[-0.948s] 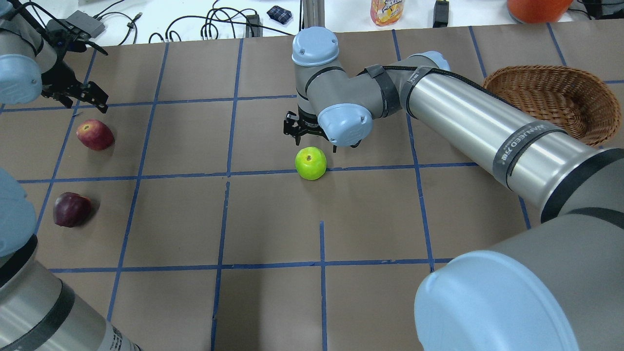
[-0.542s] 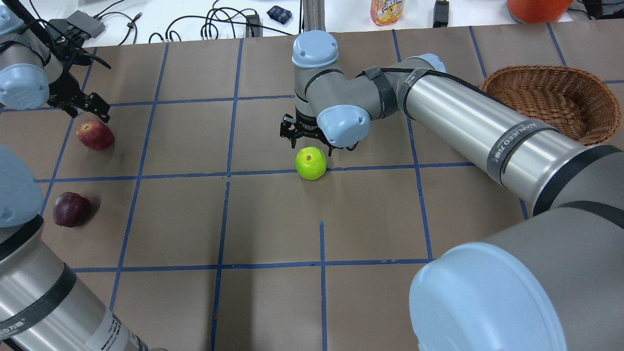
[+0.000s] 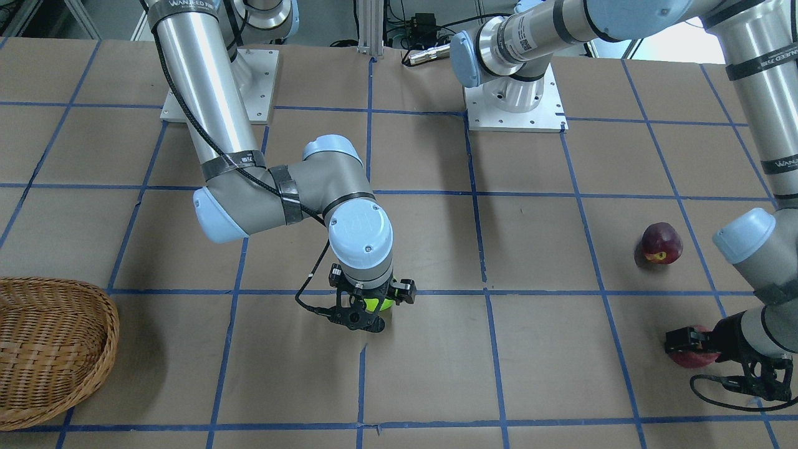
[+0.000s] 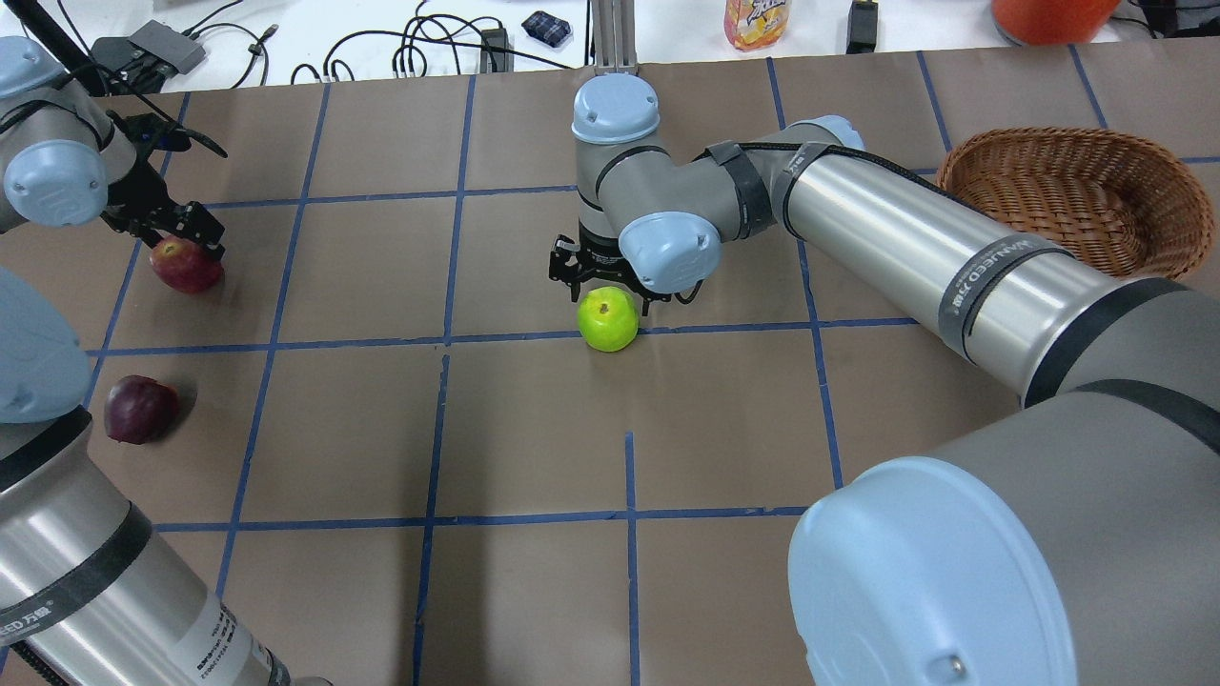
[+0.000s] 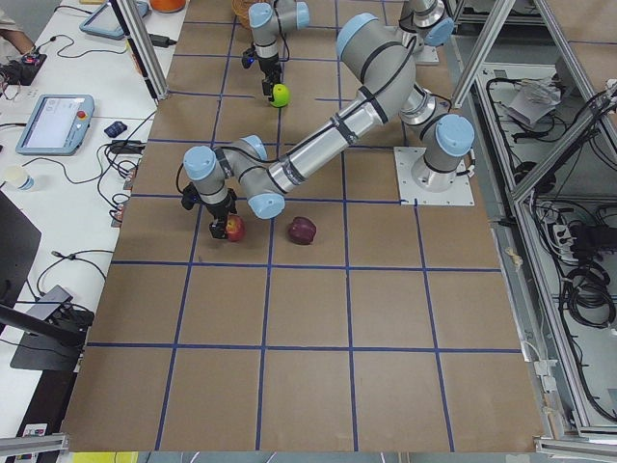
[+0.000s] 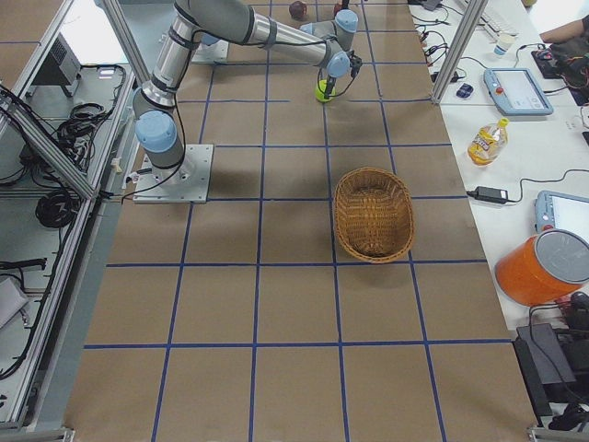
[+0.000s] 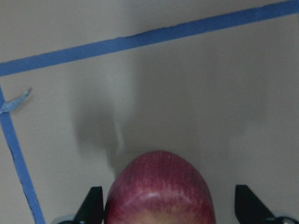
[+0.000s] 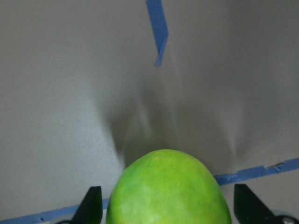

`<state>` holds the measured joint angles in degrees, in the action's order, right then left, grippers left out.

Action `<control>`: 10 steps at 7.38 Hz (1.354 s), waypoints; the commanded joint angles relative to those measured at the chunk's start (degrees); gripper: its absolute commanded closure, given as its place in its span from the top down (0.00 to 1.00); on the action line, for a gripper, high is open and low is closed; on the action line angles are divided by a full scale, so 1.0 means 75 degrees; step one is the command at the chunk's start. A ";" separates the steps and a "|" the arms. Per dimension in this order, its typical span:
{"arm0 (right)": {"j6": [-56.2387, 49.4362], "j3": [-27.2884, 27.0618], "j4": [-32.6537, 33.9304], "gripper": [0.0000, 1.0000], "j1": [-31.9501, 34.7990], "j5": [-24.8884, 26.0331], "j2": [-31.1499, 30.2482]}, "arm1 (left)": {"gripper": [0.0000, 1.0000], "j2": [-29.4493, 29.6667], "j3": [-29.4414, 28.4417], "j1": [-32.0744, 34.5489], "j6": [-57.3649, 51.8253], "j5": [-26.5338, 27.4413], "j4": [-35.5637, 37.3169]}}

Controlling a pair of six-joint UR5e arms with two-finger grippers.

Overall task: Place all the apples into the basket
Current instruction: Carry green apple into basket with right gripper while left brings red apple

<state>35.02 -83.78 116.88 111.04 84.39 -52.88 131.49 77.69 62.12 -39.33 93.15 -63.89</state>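
The lime-green apple (image 4: pixel 607 318) sits near the table's middle. My right gripper (image 4: pixel 604 283) is open and low over it. In the right wrist view the apple (image 8: pixel 168 189) lies between the two fingertips (image 8: pixel 93 205), with a gap on each side. The lighter red apple (image 4: pixel 188 266) lies at the far left. My left gripper (image 4: pixel 177 232) is open and straddles it, as the left wrist view (image 7: pixel 159 189) shows. The maroon apple (image 4: pixel 139 408) lies apart, nearer the robot. The wicker basket (image 4: pixel 963 167) stands at the far right and holds nothing.
A white bench beyond the table's far edge holds cables, a yellow bottle (image 4: pixel 758 21) and an orange container (image 4: pixel 1053 14). My right arm's long link (image 4: pixel 915 238) stretches between the green apple and the basket. Blue tape lines grid the brown table.
My left gripper has moved toward the robot and come down onto the red apple. My right gripper has come down over the green apple. The apples have not moved.
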 commanded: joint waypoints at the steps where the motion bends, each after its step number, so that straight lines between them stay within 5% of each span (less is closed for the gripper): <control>1: 0.0065 0.0037 0.0002 0.27 0.0030 -0.0025 0.0043 | 0.61 0.0070 -0.0023 0.0003 -0.0158 0.0025 -0.0012; 2: 0.0065 0.0037 -0.0068 0.00 0.0030 -0.0026 0.0008 | 0.28 -0.0011 -0.0035 0.0003 -0.0170 0.0246 -0.0036; 3: 0.0065 0.0049 -0.0080 0.00 0.0030 -0.0014 -0.0016 | 0.10 -0.0186 -0.0047 0.0038 -0.0135 0.0410 -0.0477; 6: -0.0970 0.0189 -0.1257 0.00 -0.0529 0.0126 -0.1008 | 0.06 -0.0899 0.0035 0.0643 0.1216 0.0144 -0.1766; 8: -0.2305 0.0365 -0.2303 0.00 -0.2000 0.0197 -0.1619 | 0.06 -0.1439 0.0373 0.1720 0.3346 -0.0230 -0.1934; 10: -0.4238 0.0331 -0.2752 0.00 -0.3443 0.1200 -0.2077 | 0.06 -0.1687 0.0434 0.3078 0.5191 -0.0650 -0.1911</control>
<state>12.42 -81.16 98.25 92.24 89.25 -66.43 120.15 80.56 78.62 -8.67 90.91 -78.23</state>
